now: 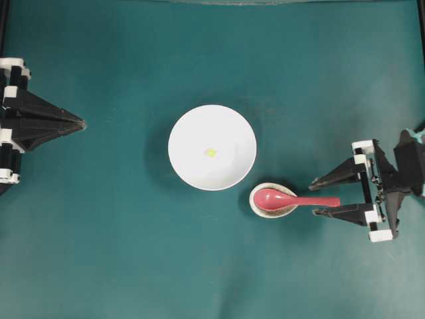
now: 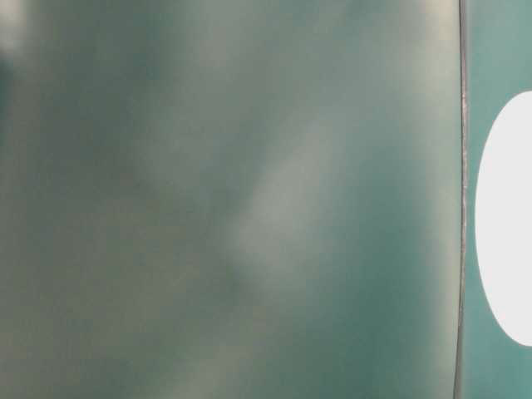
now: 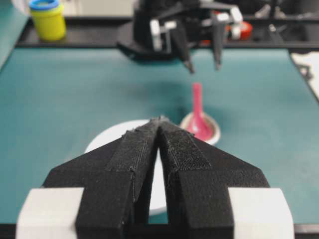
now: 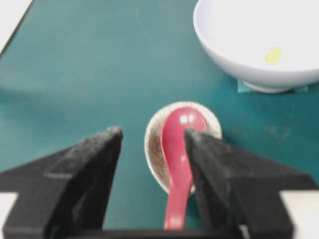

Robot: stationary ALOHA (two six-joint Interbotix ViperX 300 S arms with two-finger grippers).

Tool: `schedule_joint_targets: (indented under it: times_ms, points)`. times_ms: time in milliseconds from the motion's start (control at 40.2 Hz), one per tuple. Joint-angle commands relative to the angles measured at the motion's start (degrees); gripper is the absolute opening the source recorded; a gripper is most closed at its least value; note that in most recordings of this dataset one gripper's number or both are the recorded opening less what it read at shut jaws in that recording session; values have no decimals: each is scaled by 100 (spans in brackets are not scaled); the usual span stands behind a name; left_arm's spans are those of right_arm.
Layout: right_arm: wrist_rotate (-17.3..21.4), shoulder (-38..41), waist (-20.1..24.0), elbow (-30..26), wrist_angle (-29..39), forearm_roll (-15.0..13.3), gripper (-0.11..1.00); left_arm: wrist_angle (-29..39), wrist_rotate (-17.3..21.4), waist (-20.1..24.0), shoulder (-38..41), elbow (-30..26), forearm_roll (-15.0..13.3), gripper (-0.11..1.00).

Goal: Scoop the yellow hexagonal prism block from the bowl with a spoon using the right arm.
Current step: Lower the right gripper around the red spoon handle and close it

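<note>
Pink-red spoon (image 4: 178, 159) lies on its speckled rest (image 4: 154, 144) at lower centre, handle between my right fingers (image 4: 94, 164), spread wide and not touching; yellow block (image 4: 272, 55) sits in the bowl (image 4: 219, 45), upper right; left gripper (image 3: 159, 119) closed

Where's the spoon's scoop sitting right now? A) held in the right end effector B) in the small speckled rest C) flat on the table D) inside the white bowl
B: the spoon lies with its scoop in the speckled rest, beside the bowl.
</note>
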Motion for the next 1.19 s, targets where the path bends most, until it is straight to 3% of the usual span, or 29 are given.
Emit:
schedule_joint_targets:
  times_ms: [0, 373, 746, 1169]
  points:
    - [-9, 149, 0, -123, -35, 26, 58, -44, 0, 0, 18, -149, 18, 6]
    - [185, 1143, 105, -193, -536, 325, 58, -88, 0, 0, 18, -158, 26, 6]
    - [571, 1898, 246, -176, -1037, 343, 58, -105, 0, 0, 18, -149, 18, 6]
    - [615, 2303, 264, -176, -1239, 343, 58, -79, 0, 9, 18, -149, 18, 6]
